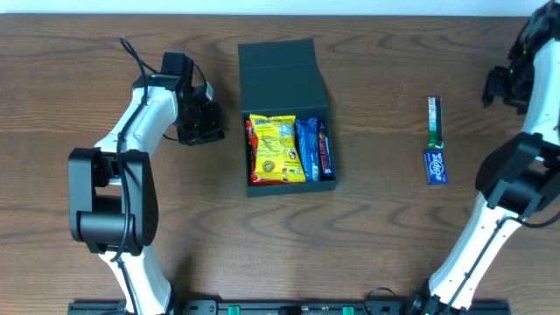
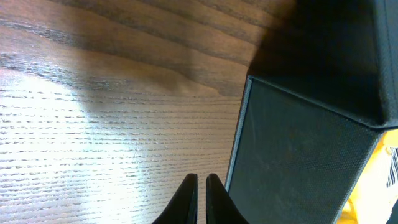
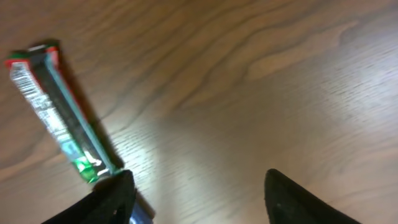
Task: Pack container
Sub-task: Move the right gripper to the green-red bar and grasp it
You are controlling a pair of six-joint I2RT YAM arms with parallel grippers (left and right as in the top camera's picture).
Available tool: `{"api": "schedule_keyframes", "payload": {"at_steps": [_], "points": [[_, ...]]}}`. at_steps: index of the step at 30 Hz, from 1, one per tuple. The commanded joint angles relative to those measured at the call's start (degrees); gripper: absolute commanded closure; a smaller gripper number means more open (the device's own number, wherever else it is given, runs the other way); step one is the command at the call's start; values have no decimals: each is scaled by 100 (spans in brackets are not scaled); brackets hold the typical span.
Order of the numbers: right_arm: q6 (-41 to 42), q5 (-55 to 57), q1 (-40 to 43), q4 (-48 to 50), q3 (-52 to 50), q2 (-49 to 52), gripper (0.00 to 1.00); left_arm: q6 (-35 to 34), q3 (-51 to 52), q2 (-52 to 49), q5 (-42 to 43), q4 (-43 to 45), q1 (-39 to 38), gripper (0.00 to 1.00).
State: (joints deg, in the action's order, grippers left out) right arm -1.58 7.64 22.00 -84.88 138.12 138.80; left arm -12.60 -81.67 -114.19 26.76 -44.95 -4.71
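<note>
Container (image 1: 280, 74) sits mid-table, lid flipped open to the far side, tray facing up. Inside: yellow bag (image 1: 276, 149) fills the left part, blue pack (image 1: 306, 149) next to it, dark bar (image 1: 324, 147) along the right wall; all three lie flat side by side, little spare room along the right edge. Left gripper (image 2: 199, 190) hovers low over bare table (image 1: 87, 52) just left of the container, beside its left wall, not touching it; fingers (image 2: 186, 196) pinched nearly together with only a slit between them, holding nothing. Wide bare wood to its left and near side. Right gripper (image 3: 199, 177) is far right, near the table's far edge, fingers (image 3: 118, 193) spread wide apart, empty, above bare wood. Green stick (image 1: 435, 121) lies lengthwise well right of the container, with a blue packet (image 1: 436, 166) just beyond its near end; whether the two touch can't be told. In the right wrist view the stick runs diagonally, its end just beside the left fingertip. Broad free strip between container and stick.
</note>
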Motion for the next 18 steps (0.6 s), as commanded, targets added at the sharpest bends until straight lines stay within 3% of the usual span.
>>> {"api": "schedule_keyframes", "payload": {"at_steps": [1,11,18], "points": [[-564,-581,-221,424,-461,-164,26,79,-101,105,-17,-22,15,93],[-691,-592,-890,1858,-1456,-153,22,79,-101,105,-20,-24,15,93],[-678,-144,-1084,2004,-1652,-20,25,79,-101,105,-20,-24,15,93]]}}
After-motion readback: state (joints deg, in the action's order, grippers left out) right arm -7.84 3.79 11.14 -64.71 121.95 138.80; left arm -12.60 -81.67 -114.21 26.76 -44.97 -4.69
